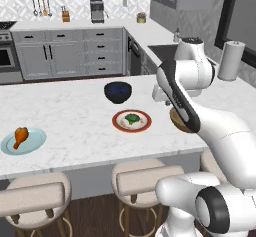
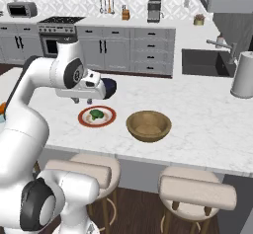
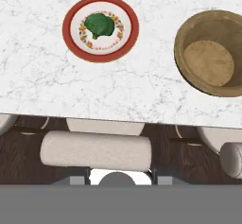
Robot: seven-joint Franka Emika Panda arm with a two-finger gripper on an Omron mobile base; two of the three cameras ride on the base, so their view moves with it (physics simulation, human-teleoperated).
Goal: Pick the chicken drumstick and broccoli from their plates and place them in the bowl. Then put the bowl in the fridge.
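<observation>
The marble island counter (image 1: 75,126) ran across the middle of both base views, with the arm bent above its near edge. In the left base view the arm hid most of the wooden bowl (image 2: 148,126); in the right base view the bowl sat open and empty right of centre, just beside the red-rimmed plate (image 2: 97,116).

The gripper (image 2: 82,99) hung at centre left of the right base view, above the counter close to that plate. Its fingers were too small and dark to read, so I could not tell whether the claw stood wide or narrow; nothing appeared to be held in it.

In the hand view the red-rimmed plate lay at upper left and the bowl at upper right, the counter's near edge crossing mid-frame. The broccoli (image 3: 99,25) sat at the plate's middle, so it lay forward and to the left of the claw's line. It was a round clump with no clear long axis; its stem seemed to point toward the lower left of that view.

The chicken drumstick (image 1: 20,136) lay on the teal plate (image 1: 35,142) at far left of the left base view, well apart from the claw. Its long axis ran from upper right to lower left, fat end up, bone end low. Judging by nearness, the broccoli was the likelier first pick.
</observation>
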